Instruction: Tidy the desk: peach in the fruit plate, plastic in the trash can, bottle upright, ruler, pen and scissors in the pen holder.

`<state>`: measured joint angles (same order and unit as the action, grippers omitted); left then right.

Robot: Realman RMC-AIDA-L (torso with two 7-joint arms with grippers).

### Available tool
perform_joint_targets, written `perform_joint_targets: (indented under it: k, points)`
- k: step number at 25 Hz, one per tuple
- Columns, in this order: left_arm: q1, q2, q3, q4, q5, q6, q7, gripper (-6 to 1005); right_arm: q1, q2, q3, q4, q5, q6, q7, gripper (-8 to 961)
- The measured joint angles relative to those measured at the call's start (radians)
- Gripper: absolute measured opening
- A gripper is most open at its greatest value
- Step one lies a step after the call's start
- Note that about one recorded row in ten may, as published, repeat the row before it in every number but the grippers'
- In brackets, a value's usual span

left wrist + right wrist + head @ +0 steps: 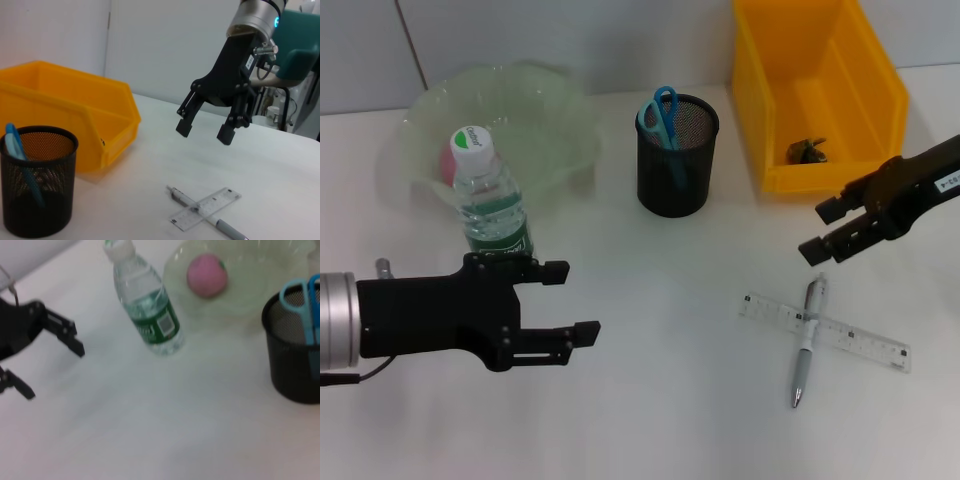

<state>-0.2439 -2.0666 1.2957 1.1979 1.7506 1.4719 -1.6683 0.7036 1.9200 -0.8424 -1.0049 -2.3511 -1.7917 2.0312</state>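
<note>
On the table's right side, the pen (pixel 807 340) lies crosswise over the ruler (pixel 825 331), tip toward the robot; right gripper (pixel 828 228) above, jaws wide, empty.

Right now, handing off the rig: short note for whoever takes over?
Left gripper: open, empty, beside the upright bottle.
Right gripper: open, empty, above the pen and ruler.
Done: peach in fruit plate, scissors in pen holder, something dark in the yellow trash can.
Left: pen lies across ruler on the desk; both go in the holder.
</note>
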Motion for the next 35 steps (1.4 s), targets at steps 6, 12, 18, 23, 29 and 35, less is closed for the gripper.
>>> perform_joint_targets:
  k: [6,12,18,23,29,35]
  points:
    - [-0.01,0.001,-0.001,-0.002,0.022,-0.003,-0.015,786,0.022,0.037,-0.123,-0.002,-0.082,0.045,-0.004,786]
    - [-0.001,0.002,-0.017,-0.015,0.027,-0.007,-0.016,786,0.072,0.103,-0.196,0.006,-0.215,0.123,-0.012,777]
    - [0.004,0.003,-0.019,-0.021,0.028,-0.007,-0.006,786,0.108,0.135,-0.267,0.024,-0.248,0.164,-0.008,768]
    - [0.004,0.002,-0.02,-0.025,0.028,-0.006,-0.001,786,0.126,0.151,-0.315,0.051,-0.292,0.192,0.009,761]
    - [0.005,0.003,-0.022,-0.033,0.029,-0.006,0.005,786,0.129,0.154,-0.365,0.057,-0.309,0.217,0.037,752]
    - [0.005,0.003,-0.023,-0.035,0.03,-0.005,0.007,786,0.129,0.157,-0.399,0.073,-0.311,0.254,0.052,743]
